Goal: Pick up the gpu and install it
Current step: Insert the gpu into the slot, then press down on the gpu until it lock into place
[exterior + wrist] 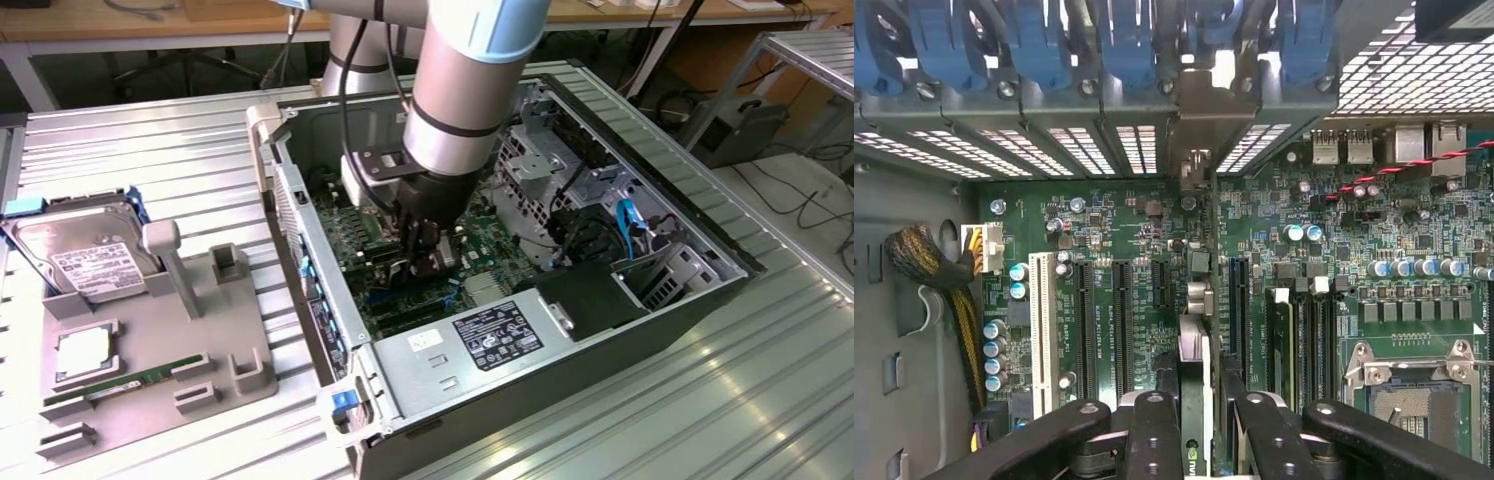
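On a metal table [747, 400] one open case [694, 280] is seen; inside, one gpu [1194, 400] is held edge-on by the gripper [1199, 420] over the motherboard [1134, 250], beside one tray [147, 370].

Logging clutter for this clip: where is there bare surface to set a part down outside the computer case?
Bare ribbed metal table lies between the grey parts tray and the far edge, and beyond the computer case at the exterior view's right. The tray is crowded: hard drive, RAM stick. Inside the case, the gripper holds the gpu over the motherboard.
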Controlling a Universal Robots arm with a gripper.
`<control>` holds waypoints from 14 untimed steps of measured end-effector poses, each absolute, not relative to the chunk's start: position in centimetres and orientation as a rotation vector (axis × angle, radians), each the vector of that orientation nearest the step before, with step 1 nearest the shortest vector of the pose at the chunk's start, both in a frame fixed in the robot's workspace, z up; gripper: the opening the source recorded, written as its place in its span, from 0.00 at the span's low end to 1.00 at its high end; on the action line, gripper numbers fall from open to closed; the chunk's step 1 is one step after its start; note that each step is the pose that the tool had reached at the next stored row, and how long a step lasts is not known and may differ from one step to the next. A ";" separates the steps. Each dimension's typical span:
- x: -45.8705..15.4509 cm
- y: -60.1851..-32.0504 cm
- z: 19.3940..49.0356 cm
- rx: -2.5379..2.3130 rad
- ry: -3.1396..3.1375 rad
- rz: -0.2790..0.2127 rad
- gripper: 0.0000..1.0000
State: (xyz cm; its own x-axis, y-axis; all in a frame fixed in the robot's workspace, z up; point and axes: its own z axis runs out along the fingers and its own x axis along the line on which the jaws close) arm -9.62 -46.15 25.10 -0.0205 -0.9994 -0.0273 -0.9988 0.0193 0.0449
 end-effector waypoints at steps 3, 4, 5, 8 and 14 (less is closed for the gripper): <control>-9.7 -46.2 25.1 2.191 -2.234 -0.080 0.27; -9.7 -46.2 25.1 2.191 -2.234 -0.080 0.27; -9.7 -46.2 25.2 2.190 -2.234 -0.080 0.34; -9.7 -46.2 26.2 2.190 -2.234 -0.080 0.34; -9.9 -46.1 28.2 2.191 -2.234 -0.080 0.33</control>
State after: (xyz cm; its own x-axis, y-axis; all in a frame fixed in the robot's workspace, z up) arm -9.92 -46.14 28.25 -0.0204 -0.9994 -0.0275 -0.9988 0.0192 0.0443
